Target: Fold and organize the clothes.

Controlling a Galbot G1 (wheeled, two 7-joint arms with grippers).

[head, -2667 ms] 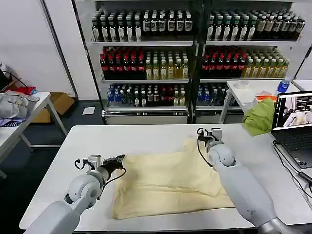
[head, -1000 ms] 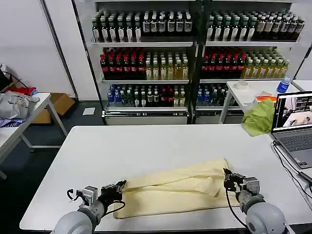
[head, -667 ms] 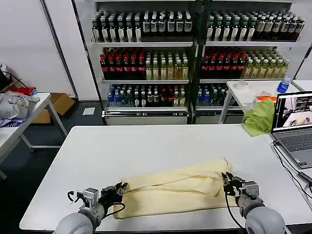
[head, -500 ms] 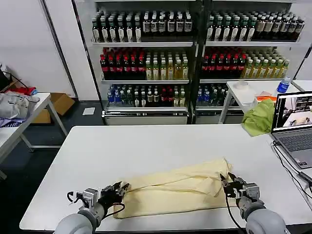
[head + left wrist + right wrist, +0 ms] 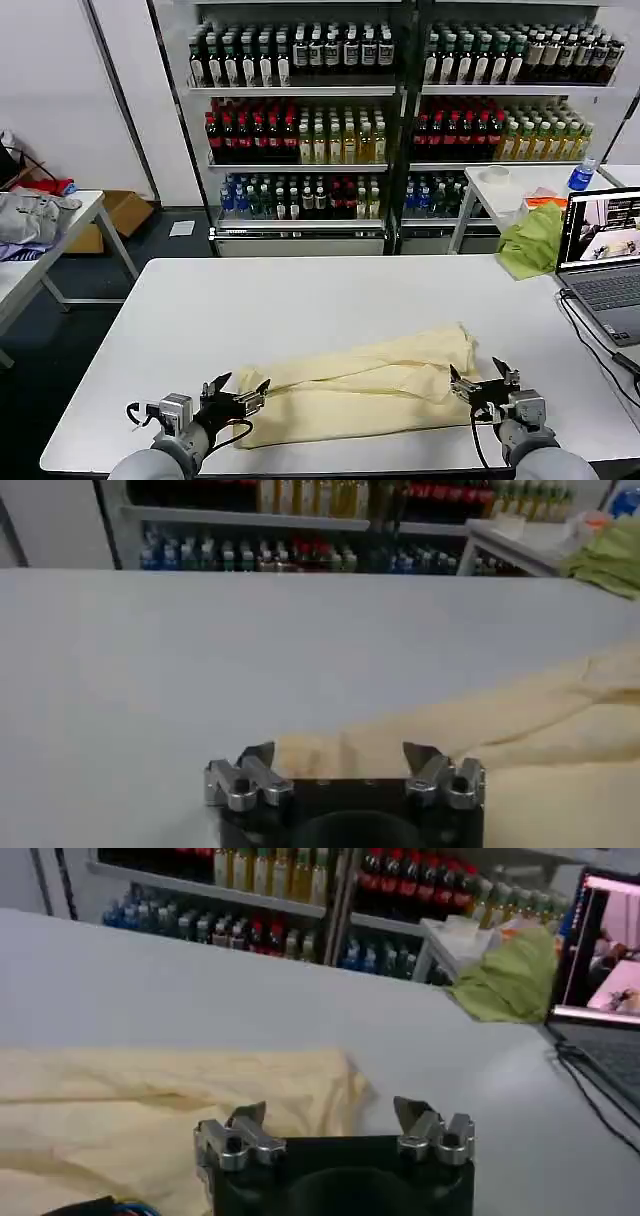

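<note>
The clothes are one pale cream-yellow T-shirt (image 5: 350, 395), folded into a long band across the front of the white table (image 5: 300, 295). My left gripper (image 5: 243, 387) stands open at the band's left end, its fingers apart on either side of the cloth edge (image 5: 330, 752). My right gripper (image 5: 478, 373) is open at the right end, and the shirt's corner (image 5: 300, 1088) lies just ahead of its spread fingers. Neither gripper holds any fabric. In the wrist views the left gripper (image 5: 340, 756) and the right gripper (image 5: 330, 1115) both show wide gaps.
An open laptop (image 5: 603, 250) with its cable sits at the table's right edge, with a lime-green cloth (image 5: 530, 240) to its left. Drink shelves (image 5: 400, 120) fill the back wall. A side table with a grey garment pile (image 5: 30, 215) stands far left.
Both grippers pulled the shirt's far edge toward the table's front, folding it into a band. Within the last half second both opened and let go of the cloth.
</note>
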